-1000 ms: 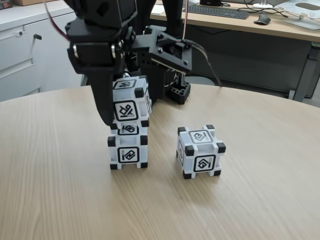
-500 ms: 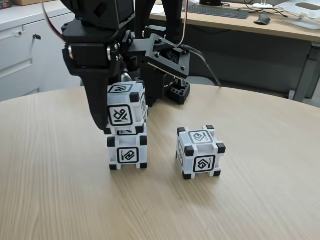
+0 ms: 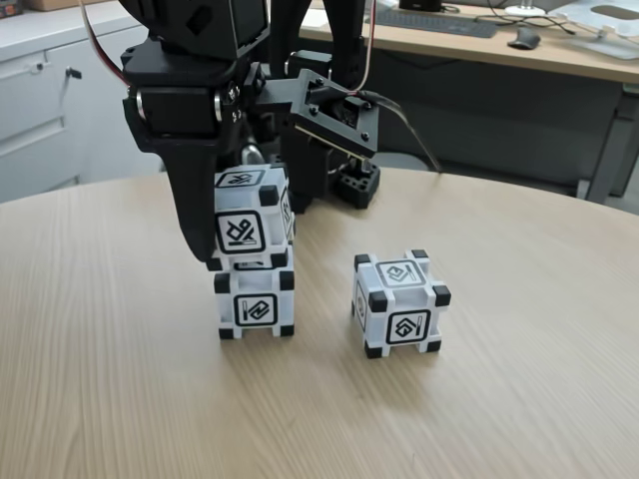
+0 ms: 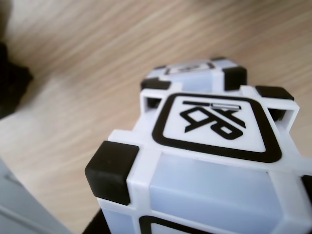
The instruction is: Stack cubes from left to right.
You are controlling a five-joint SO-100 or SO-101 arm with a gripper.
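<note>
Even soft daylight – faint shadows – wrist view blurred close-up.

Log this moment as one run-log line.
gripper: shut on upper cube | upper cube: on lower cube, not released | third cube: alone on table, right in fixed view

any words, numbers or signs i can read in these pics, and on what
No readable words, letters or numbers.
Top cube: black-framed abstract symbols on its faces, no text.
Bottom cube: black-framed abstract symbols, no text.
Lone cube: nested diamond-like symbols, no text.
Keyboard on the far desk: keys too small to read.
</note>
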